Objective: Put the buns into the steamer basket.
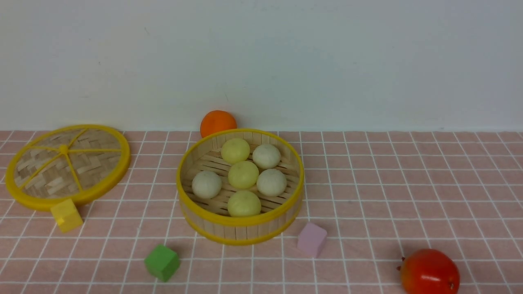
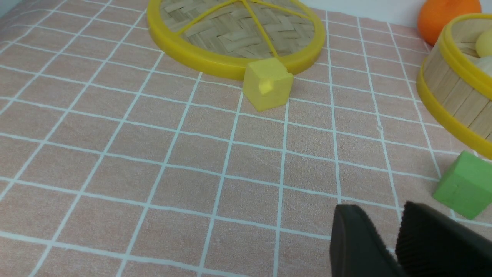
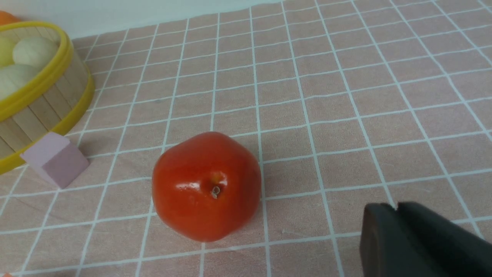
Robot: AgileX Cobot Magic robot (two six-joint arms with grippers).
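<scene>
Although neither arm shows in the front view, the task's things are plain there: all six buns, three pale yellow and three off-white, lie on the slatted floor of the steamer basket, which stands mid-desk. An orange fruit sits just behind it, the woven lid lies well to the robot's left with a yellow cube touching its near rim, and a green cube, a lilac cube and a glossy red fruit lie nearer the robot. I judge the loading finished.

In the left wrist view, the left hand hovers empty over bare desk, its dark fingers nearly together with a thin gap between them; the green cube lies just beside it and the basket wall further off.

In the right wrist view, the right hand looks pressed together, holding nothing, near the red fruit.

The risks are small: a careless sweep by the left hand could knock the green cube into the basket and jostle the buns, and the right hand could set the round red fruit rolling.
</scene>
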